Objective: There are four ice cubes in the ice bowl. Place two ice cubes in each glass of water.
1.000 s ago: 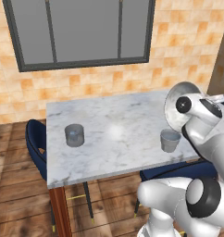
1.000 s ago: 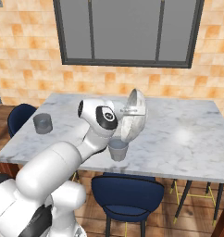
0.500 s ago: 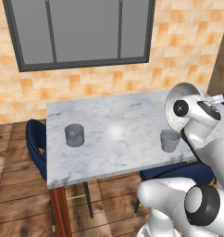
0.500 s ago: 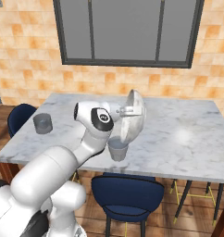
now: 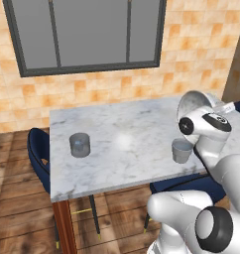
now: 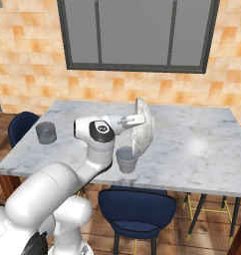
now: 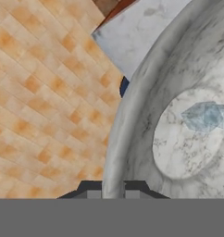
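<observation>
Ice bowl [image 6: 144,129]: white with grey marble veining, lifted off the bench [image 6: 202,149] and tipped almost on edge above the near tumbler [image 6: 126,160]. In the left base view the bowl [image 5: 197,103] is partly covered by the arm's upper joint, with its lower rim cut off from sight.

Claw [image 7: 113,189]: closed narrowly on the bowl's rim, one dark tip on each side of the rim in the hand view. In the right base view the claw [image 6: 136,119] meets the bowl's edge; the fingers themselves are too small to make out there.

Ice cubes [image 7: 207,115]: a pale blue translucent cluster lying against the bowl's inner floor in the hand view (the number cannot be told, as the shapes merge and run off the right edge).

Near tumbler [image 5: 182,151]: grey, upright on the bench's front edge, just below the tilted bowl. Its contents are hard to make out.

Far tumbler [image 5: 80,144]: upright at the bench's other end, well apart from the bowl, with a faint pale glint inside that cannot be identified. Seen again in the right base view [image 6: 46,133].

Blue chair [image 6: 136,209]: tucked under the bench front, partly hidden by the arm.
</observation>
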You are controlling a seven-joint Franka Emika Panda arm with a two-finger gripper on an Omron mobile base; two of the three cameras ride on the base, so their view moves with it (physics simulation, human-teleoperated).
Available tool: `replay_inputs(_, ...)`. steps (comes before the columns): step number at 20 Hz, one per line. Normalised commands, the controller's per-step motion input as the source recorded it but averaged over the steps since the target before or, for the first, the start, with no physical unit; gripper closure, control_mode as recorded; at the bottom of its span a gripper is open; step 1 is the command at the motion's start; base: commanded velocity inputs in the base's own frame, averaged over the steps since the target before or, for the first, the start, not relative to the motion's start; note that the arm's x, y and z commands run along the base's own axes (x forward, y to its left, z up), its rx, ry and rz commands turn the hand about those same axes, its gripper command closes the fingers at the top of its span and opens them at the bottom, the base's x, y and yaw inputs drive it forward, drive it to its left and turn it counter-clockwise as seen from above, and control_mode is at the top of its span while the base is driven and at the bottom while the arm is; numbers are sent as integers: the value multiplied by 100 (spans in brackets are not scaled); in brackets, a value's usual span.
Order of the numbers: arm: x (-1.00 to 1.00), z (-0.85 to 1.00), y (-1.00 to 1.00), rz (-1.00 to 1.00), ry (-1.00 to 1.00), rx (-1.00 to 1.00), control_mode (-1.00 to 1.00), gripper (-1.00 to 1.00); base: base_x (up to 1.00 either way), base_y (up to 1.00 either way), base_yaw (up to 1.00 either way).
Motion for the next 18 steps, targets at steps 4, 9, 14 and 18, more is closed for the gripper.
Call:
replay_inputs(4,1,0,13,0,0,-4,-100,100,0,0,0)
replay_inputs(9,7,4,6,0,0,-1,-100,100,0,0,0)
replay_inputs(14,16,2,10,0,0,0,-100,100,0,0,0)
replay_inputs(18,11,0,9,0,0,-2,-100,100,0,0,0)
